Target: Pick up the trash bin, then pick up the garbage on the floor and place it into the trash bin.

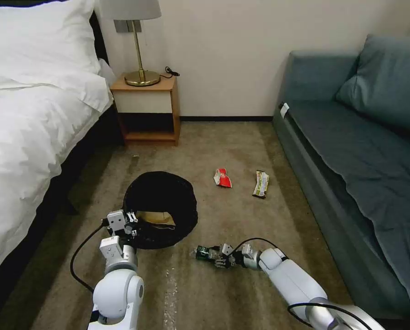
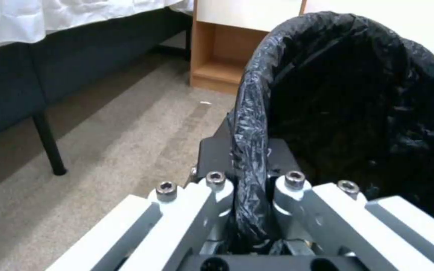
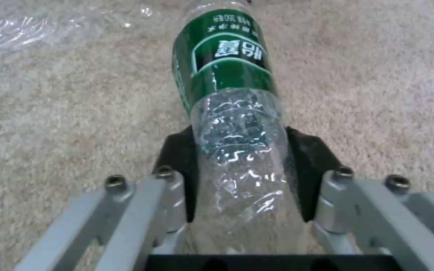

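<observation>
On my left, my left gripper [image 2: 249, 184] is pinched tight on the rim of the trash bin [image 1: 161, 208], one finger outside and one inside, with the crinkled black bag [image 2: 358, 94] folded between them; the bin hangs from that pinch beside the bed [image 1: 26, 119], and I judge it light but floppy at the liner, so a grip on rim and plastic together is what keeps the bag from sliding off. Inside it I see one crumpled brown paper bag [image 1: 156, 219]. To the right, low over the carpet [image 1: 232, 146], my right gripper [image 1: 219, 257] has its fingers [image 3: 179, 162] closing around the clear lower body of the plastic bottle [image 3: 232, 124], just below its green label. The bottle looks empty, thin-walled and slick, so I expect it to weigh almost nothing, dent under hard pressure and twist if held off-centre; the ribbed middle where I am taking it seems the surest place. Farther off near the sofa [image 1: 351, 151] lie one red-white snack wrapper [image 1: 223, 178] and one green-yellow bar wrapper [image 1: 260, 184], close together but apart, both flat, soft and crinkly, best pinched at a raised edge. By my count: one bin, one bottle, one paper bag, two wrappers.
</observation>
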Available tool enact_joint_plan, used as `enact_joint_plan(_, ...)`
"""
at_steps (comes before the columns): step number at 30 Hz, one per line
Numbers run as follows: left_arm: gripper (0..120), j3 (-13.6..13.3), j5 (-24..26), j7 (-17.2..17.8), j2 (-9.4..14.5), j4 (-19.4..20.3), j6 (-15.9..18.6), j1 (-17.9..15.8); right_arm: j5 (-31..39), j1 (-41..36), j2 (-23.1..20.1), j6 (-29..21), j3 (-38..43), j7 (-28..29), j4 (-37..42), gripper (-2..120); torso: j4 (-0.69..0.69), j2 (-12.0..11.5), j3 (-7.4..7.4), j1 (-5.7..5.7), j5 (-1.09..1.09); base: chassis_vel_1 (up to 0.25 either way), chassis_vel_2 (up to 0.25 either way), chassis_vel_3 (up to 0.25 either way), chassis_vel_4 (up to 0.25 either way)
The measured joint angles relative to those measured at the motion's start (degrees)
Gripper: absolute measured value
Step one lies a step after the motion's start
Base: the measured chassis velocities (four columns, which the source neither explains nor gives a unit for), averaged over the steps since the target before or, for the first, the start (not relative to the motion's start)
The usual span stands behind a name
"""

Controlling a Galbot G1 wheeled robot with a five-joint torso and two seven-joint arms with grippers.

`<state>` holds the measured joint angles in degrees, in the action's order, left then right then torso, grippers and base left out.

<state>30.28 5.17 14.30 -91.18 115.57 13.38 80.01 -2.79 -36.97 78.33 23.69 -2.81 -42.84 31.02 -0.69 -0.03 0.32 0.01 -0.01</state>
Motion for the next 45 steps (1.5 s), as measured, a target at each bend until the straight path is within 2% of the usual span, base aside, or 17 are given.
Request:
enact_joint_plan(5,4,0.02,0.01,0.02,0.04,0.08,0.02,-0.15,1.08,0.02,-0.14,0.05,1.78,0.01,0.89,22,0.00,0.00,0.00,0.00,0.00,0.000,0.000,0.000,0.000)
enact_joint_plan(13,4,-0.12,0.21,0.05,0.05,-0.25,0.02,-0.37,6.00,0.90,-0.50,-0.94,7.51,2.90,2.53,22,0.00,0.00,0.00,0.00,0.01,0.000,0.000,0.000,0.000)
enact_joint_plan(15,4,-0.26,0.52,0.04,0.09,-0.25,0.02,-0.49,10.23,1.66,-0.36,-1.92,10.68,5.58,3.11,22,0.00,0.00,0.00,0.00,0.00,0.000,0.000,0.000,0.000)
enact_joint_plan(16,4,-0.26,0.52,0.04,0.09,-0.25,0.02,-0.49,10.23,1.66,-0.36,-1.92,10.68,5.58,3.11,22,0.00,0.00,0.00,0.00,0.00,0.000,0.000,0.000,0.000)
enact_joint_plan(17,4,-0.10,0.76,0.04,0.20,-0.25,0.02,-0.62,14.46,1.91,-0.38,-2.92,12.09,6.78,4.18,22,0.00,0.00,0.00,0.00,0.00,0.000,0.000,0.000,0.000)
enact_joint_plan(18,4,-0.10,0.76,0.04,0.20,-0.25,0.02,-0.62,14.46,1.91,-0.38,-2.92,12.09,6.78,4.18,22,0.00,0.00,0.00,0.00,0.00,0.000,0.000,0.000,0.000)
enact_joint_plan(21,4,0.06,1.03,0.04,0.53,-0.35,0.04,-0.76,23.26,2.08,-1.02,-4.84,14.18,8.80,8.64,22,0.00,0.00,0.00,0.00,0.00,0.000,0.000,0.000,0.000)
enact_joint_plan(24,4,0.06,1.06,0.03,0.59,-0.35,0.05,-0.78,24.94,2.02,-1.33,-5.30,14.35,9.46,10.34,22,0.00,0.00,0.00,0.00,0.00,0.000,0.000,0.000,0.000)
enact_joint_plan(26,4,0.05,1.09,0.02,0.68,-0.50,0.06,-0.79,29.49,1.23,-2.27,-6.31,14.50,11.24,17.07,22,-0.01,0.00,0.00,0.00,-0.01,0.000,0.000,0.000,0.000)
enact_joint_plan(27,4,0.05,1.09,0.02,0.68,-0.50,0.06,-0.79,29.49,1.23,-2.27,-6.31,14.50,11.24,17.07,22,-0.01,0.00,0.00,0.00,-0.01,0.000,0.000,0.000,0.000)
enact_joint_plan(29,4,0.11,1.09,0.00,0.66,-0.61,0.06,-0.78,31.50,0.26,-2.88,-7.10,14.22,12.15,23.32,22,0.01,0.00,0.00,0.00,-0.01,0.000,0.000,0.000,0.000)
enact_joint_plan(31,4,0.11,1.08,-0.01,0.66,-0.63,0.06,-0.78,31.69,-0.03,-3.06,-7.24,13.95,12.26,24.92,22,0.00,0.00,0.00,0.00,-0.01,0.000,0.000,0.000,0.000)
enact_joint_plan(32,4,0.12,1.06,-0.03,0.59,-0.71,0.06,-0.83,31.91,-0.90,-3.47,-7.48,12.96,12.44,28.93,22,0.00,0.00,0.00,0.00,-0.01,0.000,0.000,0.000,0.000)
enact_joint_plan(36,4,0.11,1.00,-0.05,0.45,-0.81,0.06,-0.96,32.34,-2.27,-4.10,-7.75,10.78,12.87,34.77,22,0.00,0.00,0.00,0.00,0.00,0.000,0.000,0.000,0.000)
enact_joint_plan(38,4,0.00,0.93,-0.09,0.33,-1.03,0.05,-1.05,32.64,-3.55,-4.35,-8.08,8.16,13.37,40.77,22,0.00,0.00,0.00,0.00,0.00,0.000,0.000,0.000,0.000)
enact_joint_plan(45,4,-0.13,0.80,-0.18,0.28,-1.29,0.03,-1.50,32.57,-4.41,-4.41,-8.21,2.86,14.71,47.52,22,0.00,0.00,0.00,0.00,-0.01,0.000,0.000,0.000,0.000)
